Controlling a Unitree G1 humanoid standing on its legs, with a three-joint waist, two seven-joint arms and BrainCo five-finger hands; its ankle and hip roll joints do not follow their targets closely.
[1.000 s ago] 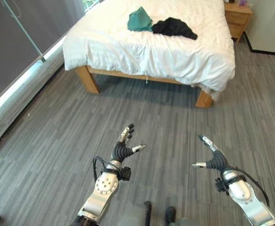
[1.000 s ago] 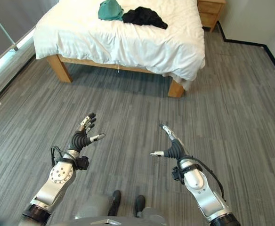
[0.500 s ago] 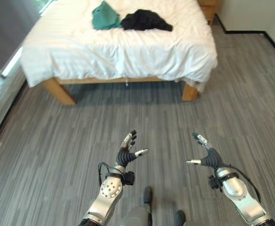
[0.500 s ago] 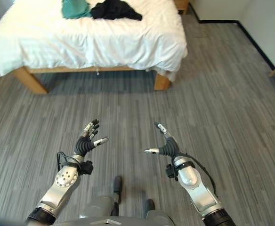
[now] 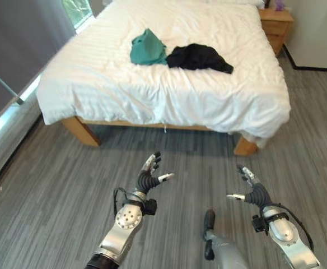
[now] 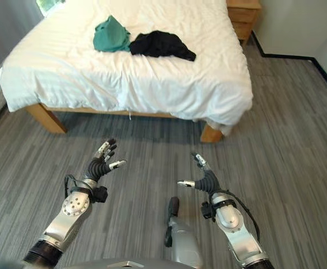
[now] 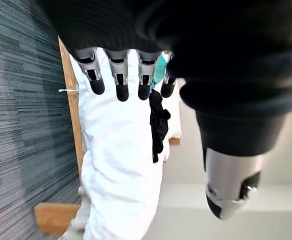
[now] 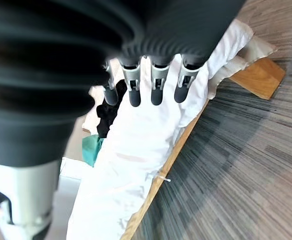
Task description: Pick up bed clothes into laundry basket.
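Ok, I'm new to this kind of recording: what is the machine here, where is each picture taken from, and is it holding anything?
This is a two-legged humanoid robot with two silver arms. The two wide pictures come from a stereo camera on its head, looking down and ahead. The two close pictures come from cameras on its wrists, looking along each hand's fingers. The left hand and right hand hang open over the grey floor, holding nothing. Ahead stands a bed with white bedding on a wooden frame. On it lie a green garment and a black garment, touching each other. A wooden nightstand stands at the bed's far corner.
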